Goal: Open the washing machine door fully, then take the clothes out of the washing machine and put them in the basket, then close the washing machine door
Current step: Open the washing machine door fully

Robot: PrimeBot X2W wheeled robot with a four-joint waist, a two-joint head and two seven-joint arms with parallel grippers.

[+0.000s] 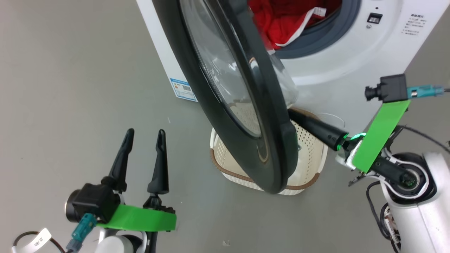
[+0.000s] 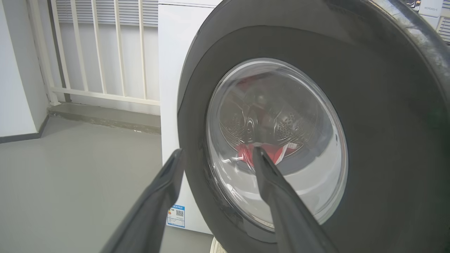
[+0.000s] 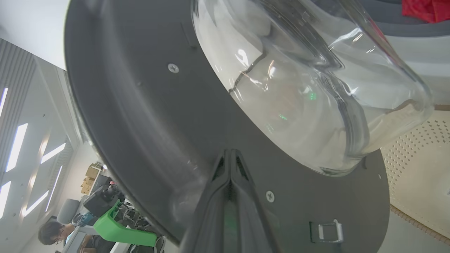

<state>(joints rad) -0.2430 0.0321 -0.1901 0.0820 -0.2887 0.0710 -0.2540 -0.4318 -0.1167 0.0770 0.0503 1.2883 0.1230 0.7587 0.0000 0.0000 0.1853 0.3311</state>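
While the door [image 1: 277, 147] stands half open across frame centre, the right gripper [image 3: 230, 154], fingers pressed together, bears on its inner face and the left gripper [image 1: 146, 131] sits spread at lower left, so opening likely needs a further outward push before reaching the clothes [image 1: 277, 21] at the top.

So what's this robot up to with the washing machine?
It seems to be pushing the washing machine door open; the door stands partly open. The right gripper, fingers shut together, rests against the door's inner side beside the glass bowl. The left gripper hangs open, apart from the door. The red clothes lie inside the washing machine, and the basket sits on the floor under the door, with no clothes visible in it.
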